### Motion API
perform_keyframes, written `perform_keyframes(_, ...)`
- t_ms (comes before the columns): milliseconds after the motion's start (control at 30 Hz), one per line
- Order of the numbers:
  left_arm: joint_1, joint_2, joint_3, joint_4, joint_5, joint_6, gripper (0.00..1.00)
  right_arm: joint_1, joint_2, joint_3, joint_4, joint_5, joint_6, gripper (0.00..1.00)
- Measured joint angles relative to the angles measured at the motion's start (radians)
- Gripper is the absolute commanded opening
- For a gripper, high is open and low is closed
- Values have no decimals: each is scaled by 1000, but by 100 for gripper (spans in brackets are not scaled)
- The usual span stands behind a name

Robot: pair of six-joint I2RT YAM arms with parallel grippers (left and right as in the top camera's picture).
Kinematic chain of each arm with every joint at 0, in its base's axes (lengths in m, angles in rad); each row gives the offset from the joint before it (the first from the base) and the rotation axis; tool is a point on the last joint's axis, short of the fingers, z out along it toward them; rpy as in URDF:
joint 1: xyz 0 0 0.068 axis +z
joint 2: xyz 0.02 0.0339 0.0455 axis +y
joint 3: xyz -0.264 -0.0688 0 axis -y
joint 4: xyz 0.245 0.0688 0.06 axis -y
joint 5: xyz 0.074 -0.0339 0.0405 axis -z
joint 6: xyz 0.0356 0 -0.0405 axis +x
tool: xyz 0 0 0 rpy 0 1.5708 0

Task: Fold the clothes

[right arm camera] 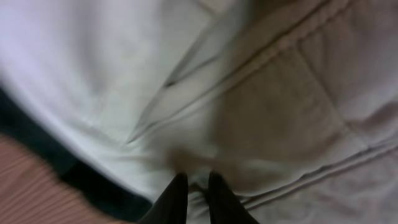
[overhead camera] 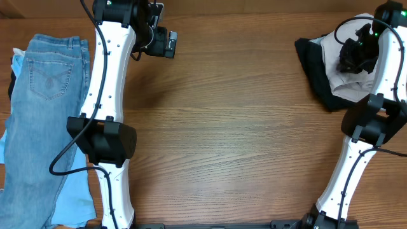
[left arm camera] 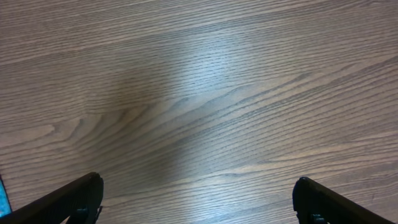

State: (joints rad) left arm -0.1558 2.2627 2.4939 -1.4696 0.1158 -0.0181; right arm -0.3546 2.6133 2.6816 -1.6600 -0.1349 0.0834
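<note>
The beige khaki shorts (overhead camera: pixel 338 67) lie bunched at the far right of the table, on top of a black garment (overhead camera: pixel 316 76). My right gripper (overhead camera: pixel 351 57) is down on the shorts. In the right wrist view its fingers (right arm camera: pixel 196 180) are nearly closed, pinching a fold of the beige cloth (right arm camera: pixel 280 106), with seams showing and the black garment (right arm camera: pixel 93 180) at lower left. Light-blue denim jeans (overhead camera: pixel 44 102) lie flat at the far left. My left gripper (overhead camera: pixel 166 43) hangs open over bare wood at the back, its fingers (left arm camera: pixel 199 199) wide apart.
The wooden table (overhead camera: pixel 235 127) stretches between the two arms. The left arm's base and links (overhead camera: pixel 105 137) stand beside the jeans. The right arm's base (overhead camera: pixel 296 224) stands well in front of the shorts pile.
</note>
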Motion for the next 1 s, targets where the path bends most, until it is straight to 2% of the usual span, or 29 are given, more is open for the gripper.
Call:
perform_keyframes(200, 0, 0, 0, 0, 0, 0, 100, 3, -9, -266, 335, 52, 8, 10)
perform_keyframes(433, 0, 0, 0, 0, 0, 0, 100, 51, -37, -352, 600, 84, 64, 11)
perform_keyframes(500, 0, 0, 0, -1, 0, 0, 100, 63, -37, -353, 631, 87, 80, 7)
perform_keyframes(633, 0, 0, 0, -9, 0, 0, 100, 64, -37, -352, 608, 79, 93, 9)
perform_keyframes(700, 0, 0, 0, -9, 0, 0, 100, 64, -37, -343, 584, 72, 89, 23)
perform_keyframes(733, 0, 0, 0, -9, 0, 0, 100, 64, -42, -323, 547, 55, 87, 38)
perform_keyframes(800, 0, 0, 0, -8, -3, 0, 100, 68, -100, -311, 479, 27, 80, 77)
perform_keyframes(867, 0, 0, 0, -14, -8, 0, 100, 74, -176, -298, 430, 12, 71, 100)
perform_keyframes(1000, 0, 0, 1, -20, -15, 0, 100, 125, -488, -259, 337, 0, 70, 100)
